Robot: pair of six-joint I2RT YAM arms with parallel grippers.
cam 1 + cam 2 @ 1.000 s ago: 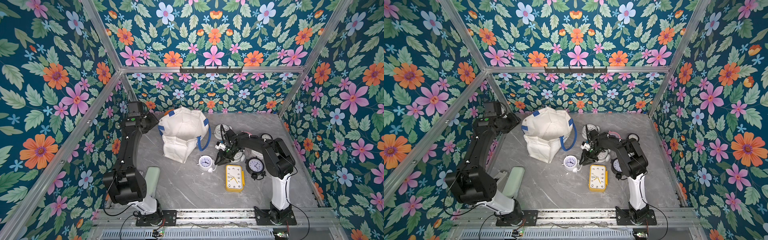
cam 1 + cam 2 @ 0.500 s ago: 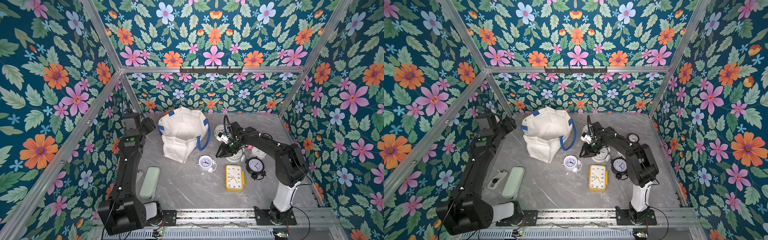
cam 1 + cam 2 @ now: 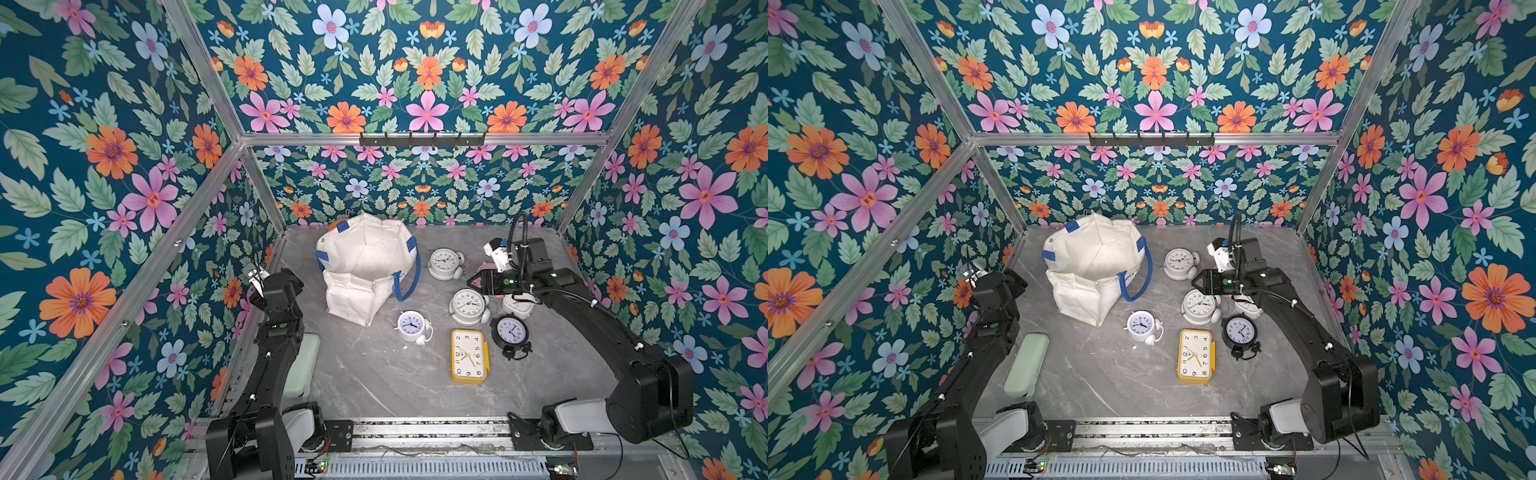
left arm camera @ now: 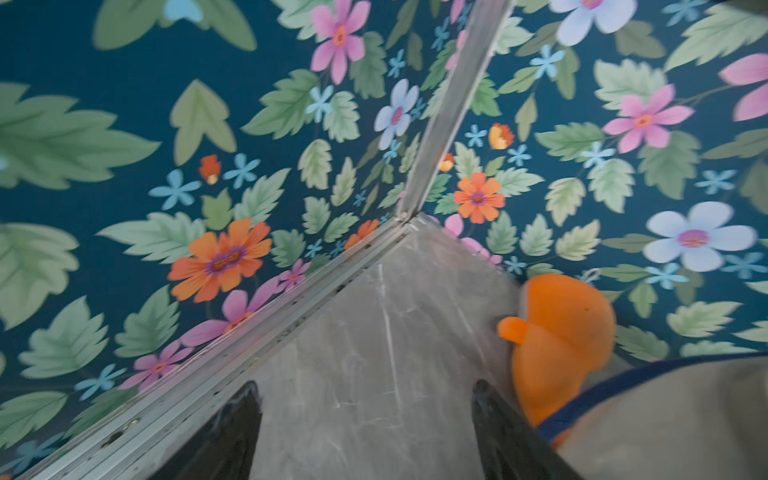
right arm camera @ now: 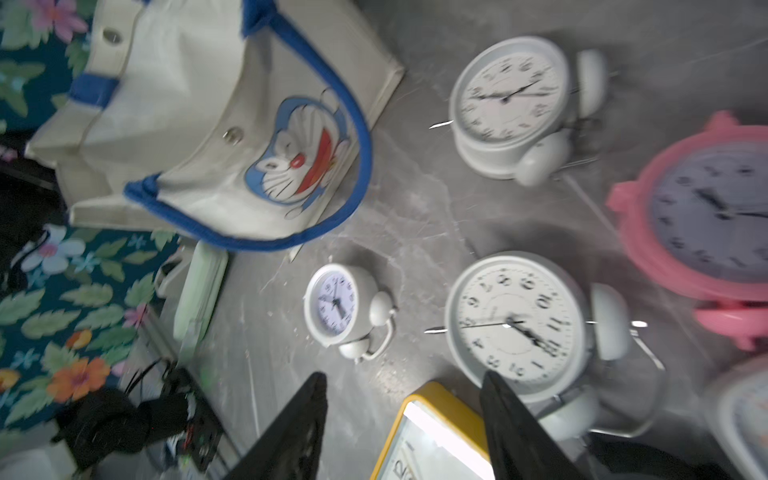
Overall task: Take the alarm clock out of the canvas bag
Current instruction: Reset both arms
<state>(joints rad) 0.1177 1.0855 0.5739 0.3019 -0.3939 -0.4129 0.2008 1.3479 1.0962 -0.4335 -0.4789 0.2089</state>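
The white canvas bag (image 3: 365, 270) (image 3: 1096, 266) with blue handles stands open at the back left of the table; only white fabric shows inside it. Several alarm clocks lie outside it in both top views. Among them are two white ones (image 3: 445, 262) (image 3: 468, 305), a small white one (image 3: 411, 326), a yellow one (image 3: 468, 356) and a black one (image 3: 510, 332). My right gripper (image 3: 473, 284) (image 5: 404, 376) hovers open and empty, well above the nearer white clock (image 5: 515, 324). My left gripper (image 3: 291, 277) (image 4: 365, 384) is open and empty, left of the bag (image 4: 673, 415).
An orange plush toy (image 4: 561, 340) (image 3: 334, 226) sits behind the bag by the back wall. A pink clock (image 5: 706, 216) lies under my right arm. A mint green case (image 3: 305, 365) (image 3: 1025, 365) rests at the front left beside my left arm. Floral walls close in three sides.
My right gripper has opened and a white clock now lies free beneath it. My left arm has drawn back from the bag toward the front, its jaws spreading wider.
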